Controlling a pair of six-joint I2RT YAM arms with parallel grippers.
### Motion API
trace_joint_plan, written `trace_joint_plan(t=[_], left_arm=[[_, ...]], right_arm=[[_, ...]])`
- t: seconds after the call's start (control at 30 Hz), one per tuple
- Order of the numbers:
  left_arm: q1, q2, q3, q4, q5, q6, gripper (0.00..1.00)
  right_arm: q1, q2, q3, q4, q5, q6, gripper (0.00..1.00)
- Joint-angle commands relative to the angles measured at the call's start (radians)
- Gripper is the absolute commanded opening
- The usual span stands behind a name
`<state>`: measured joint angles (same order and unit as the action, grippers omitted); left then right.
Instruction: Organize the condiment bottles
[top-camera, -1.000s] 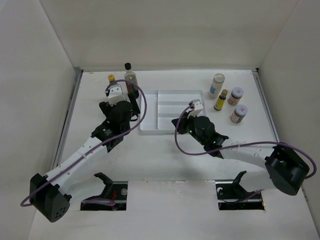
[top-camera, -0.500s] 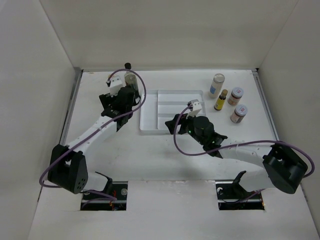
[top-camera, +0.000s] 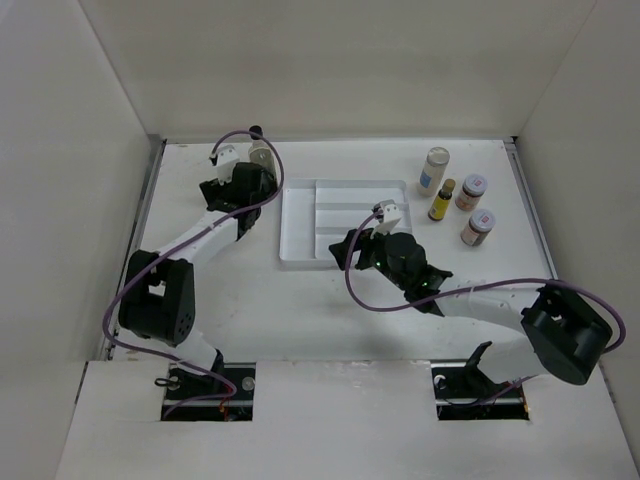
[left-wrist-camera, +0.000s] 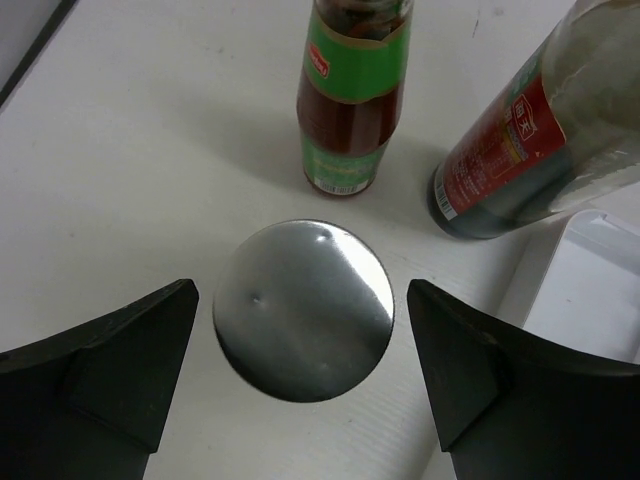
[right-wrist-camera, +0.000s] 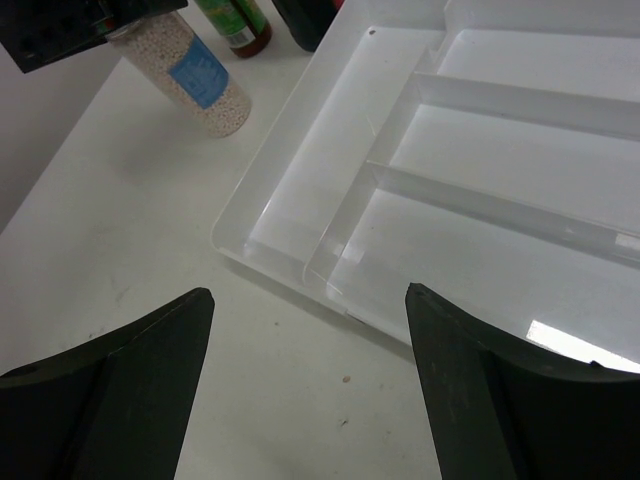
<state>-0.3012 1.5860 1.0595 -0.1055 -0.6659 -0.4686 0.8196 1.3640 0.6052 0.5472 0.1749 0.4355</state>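
At far left | left hand (left-wrist-camera: 302, 295) apart around silver-lidded jar (left-wrist-camera: 300, 345) | right hand (right-wrist-camera: 308, 300) apart, empty

In the left wrist view, 2 obstacles block the top: red sauce bottle (left-wrist-camera: 350, 100) and dark bottle (left-wrist-camera: 530, 140); upper left seems open.

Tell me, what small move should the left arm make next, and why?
Probably ease its jaws down around the jar, ready to close. They stand open on either side of its silver lid, seemingly above it, not gripping yet. The sauce bottle and dark bottle stand apart beyond it, so closing should catch only the jar.
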Motion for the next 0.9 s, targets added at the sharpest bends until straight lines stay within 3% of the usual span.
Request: trace_joint_plan(t=[0.0, 0.1, 0.23, 0.43, 0.57, 0.87], left_arm=[[0.003, 0.009, 0.056, 0.059, 0.02, -0.011, 0.81], [0.001, 0.003, 0.037, 0.079, 0.009, -0.01, 0.6], [-0.023, -0.069, -0.036, 0.119, -0.03, -0.007, 0.42], [-0.1, -0.273, -0.124, 0.142, -0.103, 0.01, 0.41], [-0.167, -0.33, -0.093, 0.147, -0.093, 0.03, 0.41], [-0.266, -0.037, 0.18, 0.213, -0.02, 0.057, 0.42]], right_arm=[[0.009, 0.001, 0.021, 0.06, -0.012, -0.014, 0.85], [0.009, 0.0, 0.018, 0.06, -0.012, -0.014, 0.85], [0.009, -0.003, 0.016, 0.06, -0.012, -0.014, 0.85], [0.009, -0.009, 0.013, 0.06, -0.012, -0.012, 0.85], [0.009, -0.011, 0.011, 0.062, -0.012, -0.007, 0.85], [-0.01, -0.034, -0.016, 0.082, -0.008, -0.001, 0.84]])
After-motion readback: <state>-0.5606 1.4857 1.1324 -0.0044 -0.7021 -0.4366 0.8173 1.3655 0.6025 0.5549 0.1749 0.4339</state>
